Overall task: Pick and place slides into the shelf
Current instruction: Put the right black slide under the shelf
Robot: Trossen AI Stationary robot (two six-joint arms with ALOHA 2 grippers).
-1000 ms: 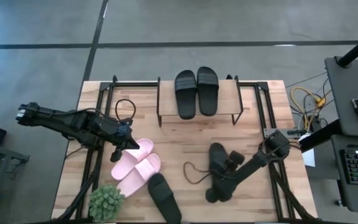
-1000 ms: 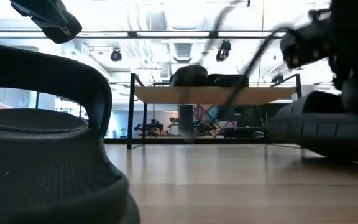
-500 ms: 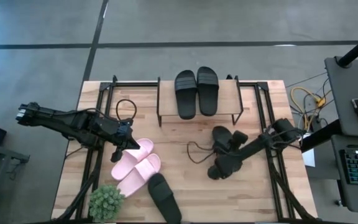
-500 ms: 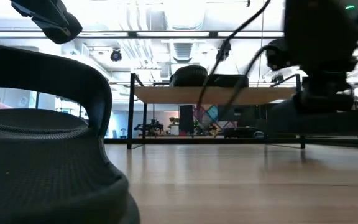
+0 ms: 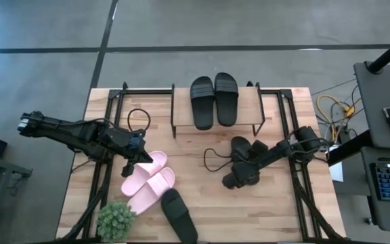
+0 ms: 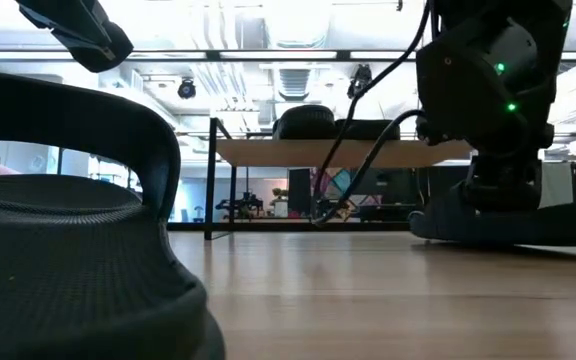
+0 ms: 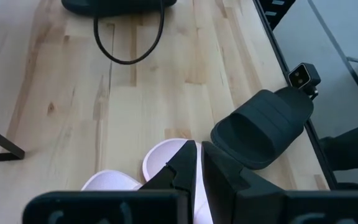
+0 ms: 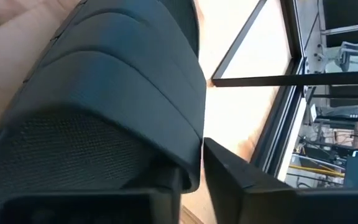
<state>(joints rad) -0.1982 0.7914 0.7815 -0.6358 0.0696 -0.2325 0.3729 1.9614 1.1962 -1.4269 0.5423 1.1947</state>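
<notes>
Fingers of the right gripper (image 5: pixel 237 175) are opening at the strap edge of a plain black slide (image 5: pixel 241 157) on the wooden tabletop (image 5: pixel 202 203), near the low wooden shelf (image 5: pixel 249 108) carrying two black slides (image 5: pixel 214 99). Left gripper (image 7: pixel 197 163), nearly closed, hovers over pale pink slides (image 5: pixel 147 180).

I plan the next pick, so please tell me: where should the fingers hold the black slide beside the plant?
Take the wide strap of the black slide, coming down from above, one finger under the arch and one over it. The slide lies sole-down, and the low view shows the strap standing high over the footbed.
</notes>
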